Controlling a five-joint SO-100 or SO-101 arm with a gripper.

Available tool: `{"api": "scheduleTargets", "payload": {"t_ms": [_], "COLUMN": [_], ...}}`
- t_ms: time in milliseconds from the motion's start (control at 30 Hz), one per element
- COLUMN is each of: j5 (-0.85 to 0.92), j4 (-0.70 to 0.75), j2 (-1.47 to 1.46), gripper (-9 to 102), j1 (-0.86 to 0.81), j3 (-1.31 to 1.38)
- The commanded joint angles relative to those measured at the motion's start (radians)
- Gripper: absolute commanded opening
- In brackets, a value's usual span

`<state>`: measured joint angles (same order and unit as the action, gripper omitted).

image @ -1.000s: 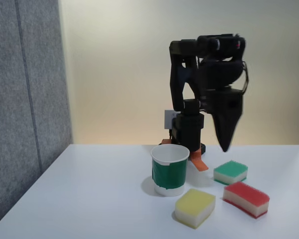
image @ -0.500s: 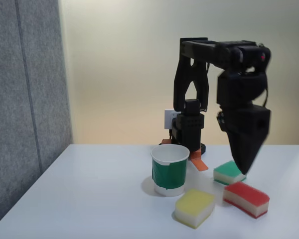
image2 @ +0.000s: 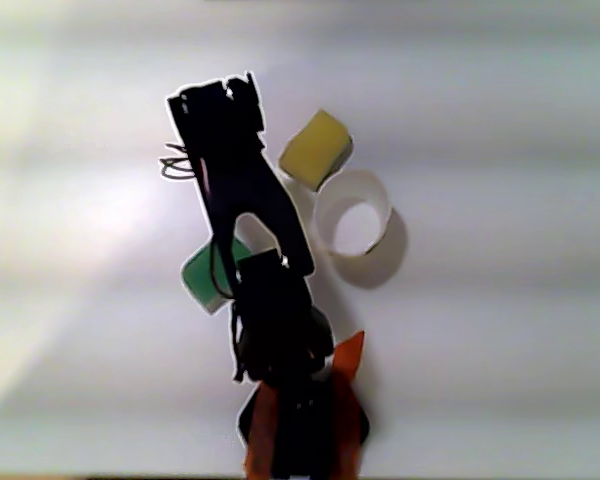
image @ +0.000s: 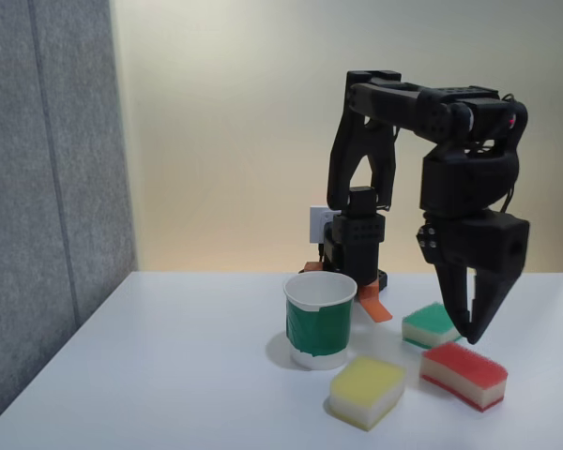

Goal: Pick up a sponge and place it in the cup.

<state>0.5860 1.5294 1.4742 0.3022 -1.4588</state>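
Two fingers (image: 476, 333), slightly spread, hover just above the red sponge (image: 464, 374); next, descend and pinch it for the cup (image: 319, 319).

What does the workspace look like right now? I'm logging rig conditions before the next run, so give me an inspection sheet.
Surface: white table, nothing spilled.
Job's things: red sponge lying flat on the table; green cup upright, nothing seen in it in the other view.
Clutter: yellow sponge in front of the cup; green sponge behind the red one.
Grippers: gripper pointing down just above the red sponge, jaws slightly parted, holding nothing.
Cables: thin wires looping off the arm.
Surroundings: grey panel left, plain cream wall behind.
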Motion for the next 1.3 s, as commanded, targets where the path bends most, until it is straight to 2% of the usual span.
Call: {"api": "scheduleTargets", "payload": {"t_ms": [0,300,533,1267], "j5": [0.072,0.353,0.565,0.833], "j4": [0.003,-0.072,-0.038,-0.064], "j2": [0.055,0.156,0.202,0.141], "gripper": [0,0,0,0], "j1": [0.055,0.132,0.117,-0.021], "j3": [-0.02,-0.124,-0.078,-0.146]}}
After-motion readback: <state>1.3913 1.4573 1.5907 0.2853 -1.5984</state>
